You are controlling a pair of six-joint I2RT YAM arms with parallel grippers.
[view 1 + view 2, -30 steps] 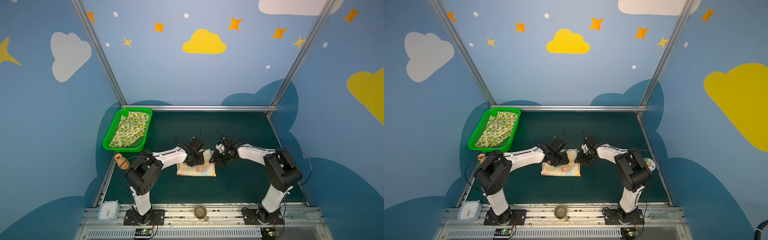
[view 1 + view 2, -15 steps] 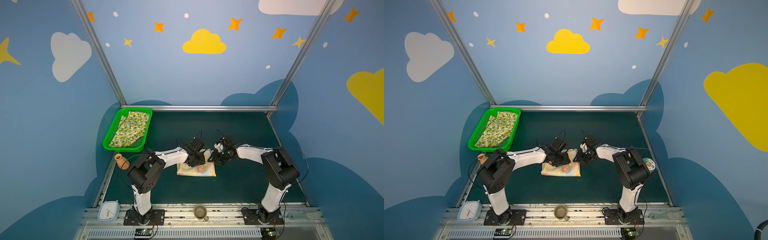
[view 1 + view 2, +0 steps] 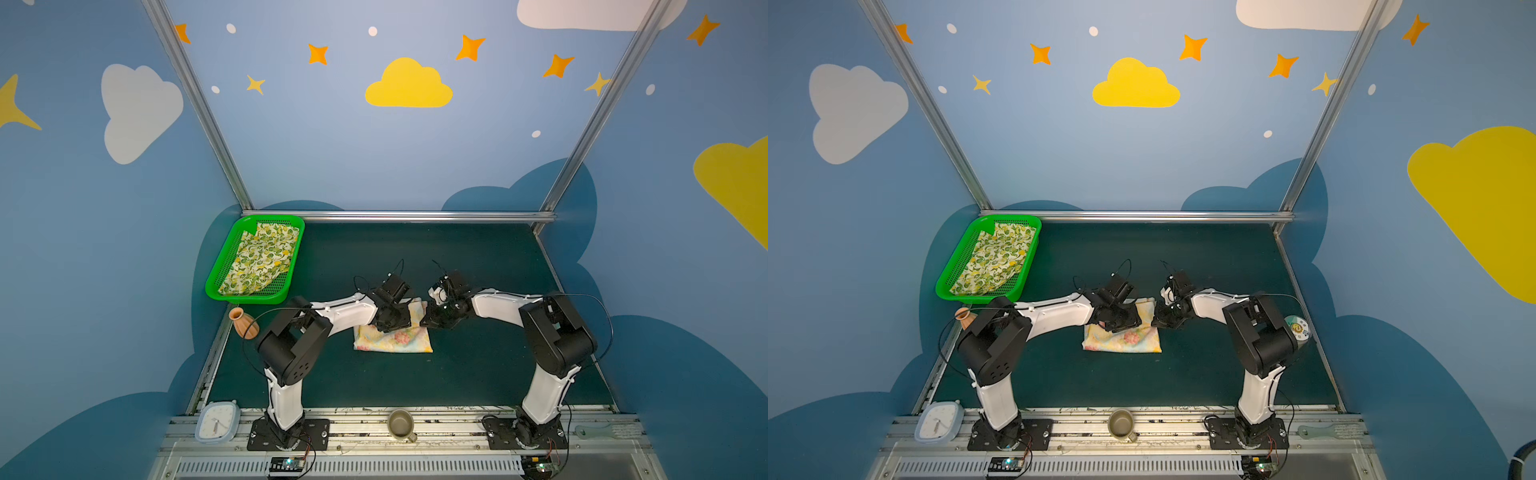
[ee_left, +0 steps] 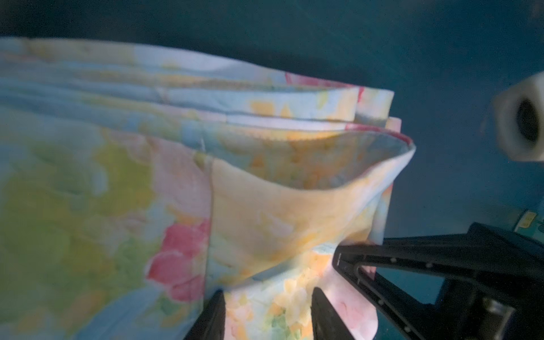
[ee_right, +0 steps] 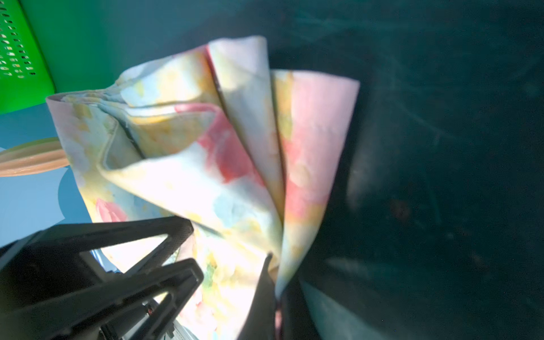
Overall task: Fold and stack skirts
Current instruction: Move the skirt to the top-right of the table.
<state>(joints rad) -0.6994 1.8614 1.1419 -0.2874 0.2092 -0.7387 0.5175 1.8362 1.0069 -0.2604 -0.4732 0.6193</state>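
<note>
The pale yellow flowered skirt (image 3: 395, 340) (image 3: 1125, 341) lies folded mid-table. My left gripper (image 3: 391, 321) (image 4: 268, 316) rests on its far part, jaws apart, with cloth lying flat between the fingertips. My right gripper (image 3: 428, 322) (image 5: 278, 300) is shut on the skirt's right edge, where the folded layers (image 5: 235, 141) fan up from the pinch. In the left wrist view the right gripper's black fingers (image 4: 412, 265) reach into the cloth. The lemon-print skirt (image 3: 262, 257) (image 3: 996, 257) lies spread in the green basket (image 3: 249, 296) at the back left.
A brown vase (image 3: 244, 323) stands just in front of the basket by the left rail. A pale clock (image 3: 217, 422) and a mug (image 3: 401, 424) sit on the front rail. A round disc (image 3: 1296, 328) lies behind the right arm's elbow.
The right gripper has closed on the flowered skirt's right edge. The left gripper has stayed on the cloth with its jaws unchanged.
</note>
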